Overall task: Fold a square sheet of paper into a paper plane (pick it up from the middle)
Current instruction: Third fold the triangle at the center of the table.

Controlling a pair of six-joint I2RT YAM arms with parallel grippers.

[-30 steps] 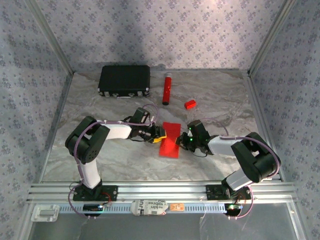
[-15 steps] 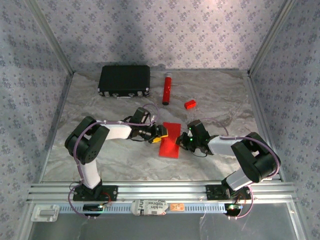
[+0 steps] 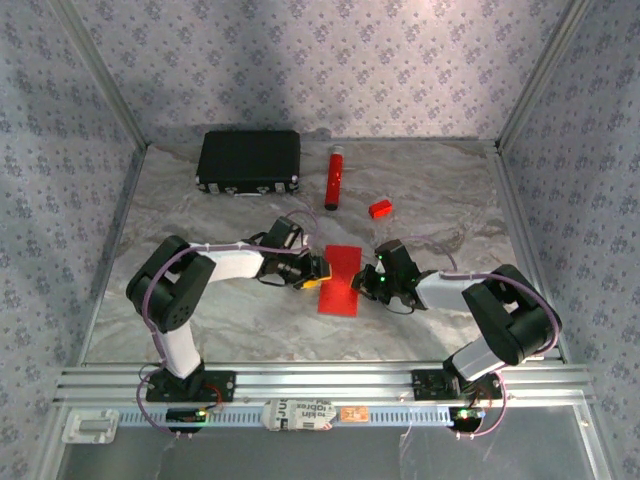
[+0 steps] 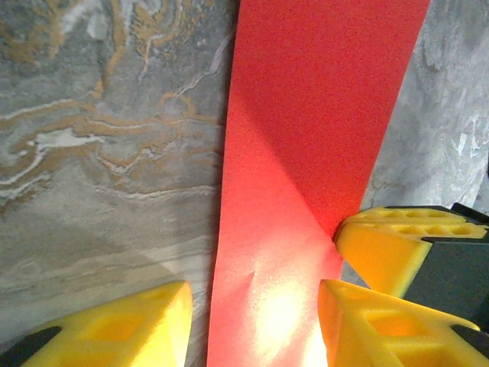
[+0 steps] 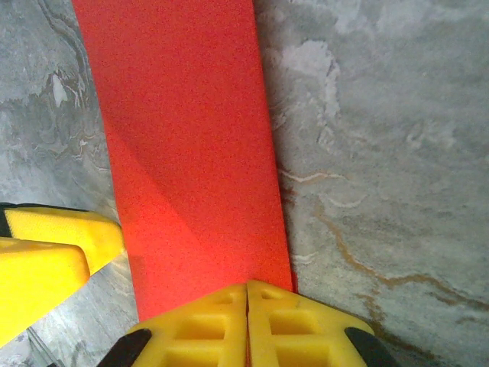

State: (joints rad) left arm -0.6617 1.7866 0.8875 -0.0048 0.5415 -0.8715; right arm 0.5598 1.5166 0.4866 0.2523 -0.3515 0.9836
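Top external | left gripper (image 3: 318,274) spread astride sheet (image 3: 342,278) | right gripper (image 3: 366,284) closed at its edge | case (image 3: 249,161), tube (image 3: 332,178), block (image 3: 379,208) beyond

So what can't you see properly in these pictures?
Right wrist view: the right gripper is shut over the right edge of the red paper, so pinching or just pressing down cannot be told.
Left wrist view: the picture's bottom edge cuts off the paper's near end between the fingers of the open left gripper.
Top view: the paper's layers are too small to count, and both grippers cover its side edges.
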